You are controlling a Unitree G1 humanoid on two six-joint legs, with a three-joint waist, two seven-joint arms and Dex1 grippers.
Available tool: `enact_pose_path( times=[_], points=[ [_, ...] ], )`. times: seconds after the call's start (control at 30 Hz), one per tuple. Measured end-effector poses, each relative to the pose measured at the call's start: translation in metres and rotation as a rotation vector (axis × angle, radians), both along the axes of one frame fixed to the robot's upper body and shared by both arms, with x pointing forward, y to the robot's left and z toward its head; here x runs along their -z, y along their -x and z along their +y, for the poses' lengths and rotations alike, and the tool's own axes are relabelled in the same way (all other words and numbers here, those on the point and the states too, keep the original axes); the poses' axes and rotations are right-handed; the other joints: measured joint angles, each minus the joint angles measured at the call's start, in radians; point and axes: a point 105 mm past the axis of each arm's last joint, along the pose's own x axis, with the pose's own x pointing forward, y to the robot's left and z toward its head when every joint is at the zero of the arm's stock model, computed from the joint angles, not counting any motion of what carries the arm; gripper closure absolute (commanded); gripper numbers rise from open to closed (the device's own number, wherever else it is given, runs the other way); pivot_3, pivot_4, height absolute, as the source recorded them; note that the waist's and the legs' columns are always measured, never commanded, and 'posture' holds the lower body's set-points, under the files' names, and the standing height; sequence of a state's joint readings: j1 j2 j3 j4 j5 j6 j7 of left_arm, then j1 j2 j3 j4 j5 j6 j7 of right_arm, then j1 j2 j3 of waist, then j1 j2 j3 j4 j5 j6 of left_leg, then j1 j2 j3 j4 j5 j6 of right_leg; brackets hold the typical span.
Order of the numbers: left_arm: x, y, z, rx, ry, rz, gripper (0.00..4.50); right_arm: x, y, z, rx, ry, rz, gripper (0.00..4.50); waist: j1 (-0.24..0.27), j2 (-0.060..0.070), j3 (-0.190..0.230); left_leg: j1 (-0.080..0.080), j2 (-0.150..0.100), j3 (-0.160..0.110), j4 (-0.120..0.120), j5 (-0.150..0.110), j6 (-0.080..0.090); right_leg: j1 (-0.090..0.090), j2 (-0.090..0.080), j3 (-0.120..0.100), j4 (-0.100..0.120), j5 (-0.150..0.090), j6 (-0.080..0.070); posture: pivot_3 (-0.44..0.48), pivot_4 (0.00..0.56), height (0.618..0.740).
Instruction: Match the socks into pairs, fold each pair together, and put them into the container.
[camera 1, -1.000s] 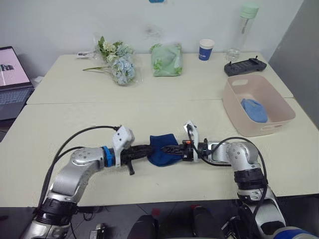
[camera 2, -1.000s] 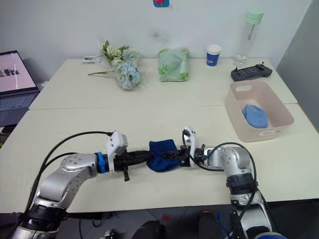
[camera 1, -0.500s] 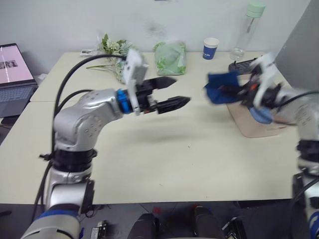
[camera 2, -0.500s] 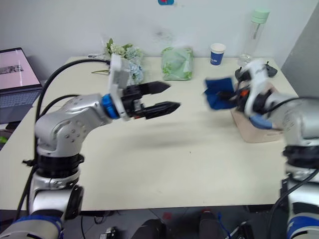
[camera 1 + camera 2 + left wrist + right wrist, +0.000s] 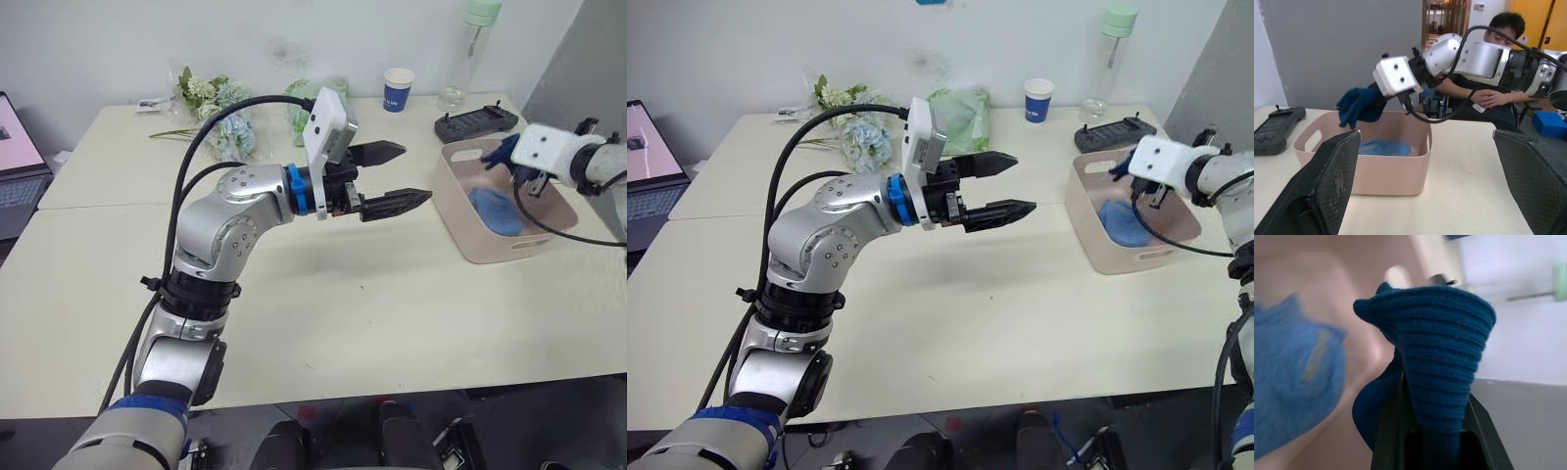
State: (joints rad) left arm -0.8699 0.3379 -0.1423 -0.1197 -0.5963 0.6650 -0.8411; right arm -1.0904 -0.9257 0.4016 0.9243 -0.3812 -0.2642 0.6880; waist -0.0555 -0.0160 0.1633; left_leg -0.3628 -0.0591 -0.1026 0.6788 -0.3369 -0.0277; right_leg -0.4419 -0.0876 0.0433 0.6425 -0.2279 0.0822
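Pincer (image 5: 1432,431) clamps navy pair (image 5: 1442,352) above container (image 5: 1371,298).

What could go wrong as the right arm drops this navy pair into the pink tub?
The right gripper holds the navy pair above the pink tub's back half, not its middle, so it may catch on the rim. It could also unfold in falling, or land on the light blue pair and undo it.

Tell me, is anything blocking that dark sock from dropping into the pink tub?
Nothing visible. The right gripper holds the dark navy pair above the container, where a light blue pair lies with room beside it.
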Motion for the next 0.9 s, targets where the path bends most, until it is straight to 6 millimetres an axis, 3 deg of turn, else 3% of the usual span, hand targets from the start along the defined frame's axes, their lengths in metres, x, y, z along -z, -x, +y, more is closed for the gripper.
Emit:
enact_pose_path(
  times=[0.07,0.3,0.37,0.43,0.63,0.73,0.83,0.9],
  points=[
    [0.007,0.002,0.000,0.001,-0.013,0.010,0.00,0.017,0.000,0.003,-0.024,0.043,0.059,4.50,0.001,0.000,0.000,0.000,0.000,0.000,0.001,0.000,0.000,0.000,0.000,0.000,0.000,0.000,0.000,0.000,0.150,0.740],
    [0.008,0.005,0.001,-0.015,-0.019,0.002,0.00,0.037,0.010,0.007,-0.082,0.049,0.234,2.08,0.004,0.000,0.000,0.000,0.000,-0.002,0.001,0.000,0.000,0.001,-0.001,-0.001,0.000,0.000,0.000,0.000,0.150,0.740],
    [0.010,0.005,0.003,-0.023,-0.023,0.008,0.00,0.036,0.014,0.008,-0.087,0.009,0.291,1.33,0.005,0.000,0.000,0.000,0.000,-0.002,0.001,0.000,0.000,0.001,-0.001,-0.001,0.000,0.000,0.000,0.000,0.150,0.740],
    [0.013,0.004,0.005,-0.031,-0.028,0.014,0.00,0.022,0.018,0.013,-0.107,-0.059,0.316,0.66,0.004,0.001,0.001,0.000,0.000,-0.002,0.001,0.000,0.000,0.000,-0.001,0.000,0.001,0.000,0.000,0.000,0.150,0.740],
    [0.013,0.004,0.006,-0.035,-0.028,0.013,0.00,-0.036,0.038,0.013,-0.130,-0.155,0.345,0.66,0.014,0.001,0.001,-0.001,-0.001,-0.003,0.001,0.000,0.000,0.001,0.000,-0.001,0.000,0.000,0.000,0.000,0.150,0.740],
    [0.013,0.005,0.003,-0.027,-0.019,0.012,0.00,-0.066,0.036,0.016,-0.118,-0.216,0.267,0.66,0.014,0.001,0.001,0.000,0.000,-0.003,0.002,0.000,0.000,0.001,0.000,-0.001,0.001,0.000,0.000,0.000,0.150,0.740],
    [0.011,0.005,0.001,-0.019,-0.006,0.008,0.00,-0.087,0.029,0.009,-0.068,-0.207,0.146,1.25,0.021,0.001,0.001,-0.001,-0.001,-0.003,0.001,0.000,0.000,0.001,0.000,-0.002,0.000,0.000,0.000,0.000,0.150,0.740],
    [0.010,0.005,0.000,-0.014,-0.001,0.006,0.00,-0.076,0.022,0.000,-0.025,-0.184,0.118,1.96,0.024,0.000,0.000,-0.001,-0.001,-0.002,0.002,0.000,0.000,0.001,0.000,-0.002,0.000,0.000,0.000,0.000,0.150,0.740]
  ],
)
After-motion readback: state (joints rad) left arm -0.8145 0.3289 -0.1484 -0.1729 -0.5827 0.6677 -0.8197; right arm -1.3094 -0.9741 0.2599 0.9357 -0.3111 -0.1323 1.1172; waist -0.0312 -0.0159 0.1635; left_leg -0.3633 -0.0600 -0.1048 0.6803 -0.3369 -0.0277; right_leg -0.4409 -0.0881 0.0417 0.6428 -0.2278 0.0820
